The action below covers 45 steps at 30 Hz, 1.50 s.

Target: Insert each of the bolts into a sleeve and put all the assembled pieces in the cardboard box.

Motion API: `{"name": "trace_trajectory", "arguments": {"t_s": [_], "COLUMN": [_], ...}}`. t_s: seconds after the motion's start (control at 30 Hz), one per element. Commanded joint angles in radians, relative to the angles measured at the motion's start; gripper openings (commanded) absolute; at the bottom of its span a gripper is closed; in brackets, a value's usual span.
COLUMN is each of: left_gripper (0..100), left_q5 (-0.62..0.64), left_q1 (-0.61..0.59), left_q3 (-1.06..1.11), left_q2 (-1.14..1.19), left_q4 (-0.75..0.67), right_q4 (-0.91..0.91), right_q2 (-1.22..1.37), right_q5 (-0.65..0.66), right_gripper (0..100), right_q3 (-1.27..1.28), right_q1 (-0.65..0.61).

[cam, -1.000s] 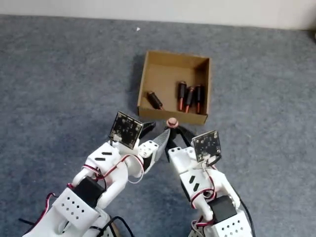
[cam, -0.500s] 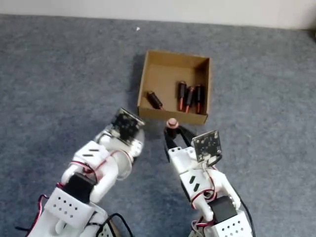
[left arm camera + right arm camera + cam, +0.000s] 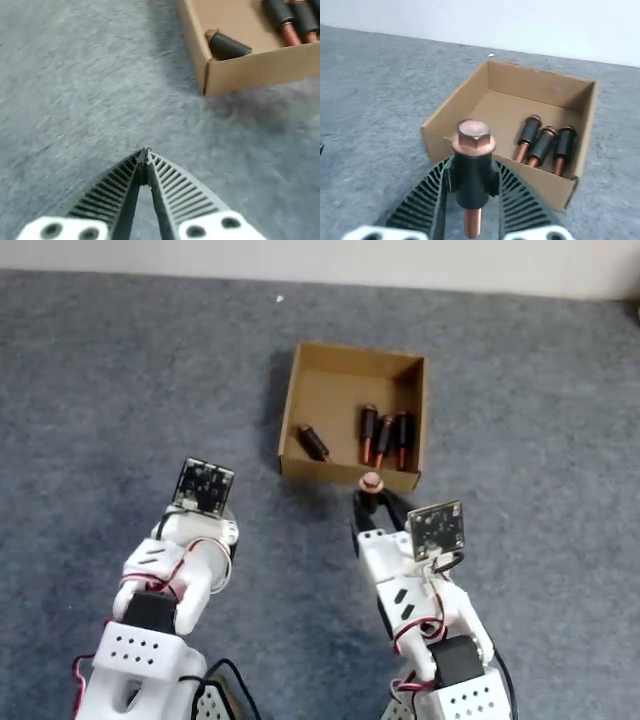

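The right claw [image 3: 472,172] clamps an upright black cylindrical sleeve [image 3: 471,187] with a copper hex-headed bolt [image 3: 473,136] through it. Farther off, a brown cardboard box [image 3: 451,112] holds four sleeved bolts [image 3: 542,145].

Tabletop [image 3: 110,380]: covered in grey, short-pile, felt-like fabric with a mottled texture. Its far edge meets a plain white wall [image 3: 320,258]. One small white speck [image 3: 279,299] lies on the fabric near that edge. Lighting even and diffuse; shadows soft.
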Motion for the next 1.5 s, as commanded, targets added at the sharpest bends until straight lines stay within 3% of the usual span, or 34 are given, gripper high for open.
{"name": "trace_trajectory", "arguments": {"t_s": [0.0, 0.27, 0.53, 0.83, 1.07, 1.27, 1.47], "left_gripper": [1, 1, 1, 1, 1, 1, 1], "left_q5": [-0.015, -0.015, -0.015, -0.015, -0.015, -0.015, -0.015], "left_q1": [-0.062, -0.074, -0.071, -0.068, -0.068, -0.068, -0.067], "left_q3": [0.062, 0.068, 0.068, 0.076, 0.077, 0.077, 0.077], "left_q2": [-0.010, -0.010, -0.010, -0.010, -0.010, -0.010, -0.010], "left_q4": [-0.140, -0.155, -0.155, -0.158, -0.158, -0.158, -0.158], "right_q4": [-0.028, -0.005, -0.025, -0.430, -0.532, -0.453, -0.397], "right_q2": [-0.021, 0.087, 0.717, 1.305, 1.615, 1.693, 1.506], "right_q5": [0.003, 0.008, 0.008, 0.008, 0.005, 0.000, 0.002], "right_gripper": [0.5, 0.5, 0.5, 0.5, 0.9, 14.3, 5.3], "right_q3": [-0.007, -0.263, -0.684, -0.897, -0.914, -0.975, -0.954], "right_q1": [0.039, 0.047, 0.047, 0.047, 0.041, 0.045, 0.039]}}
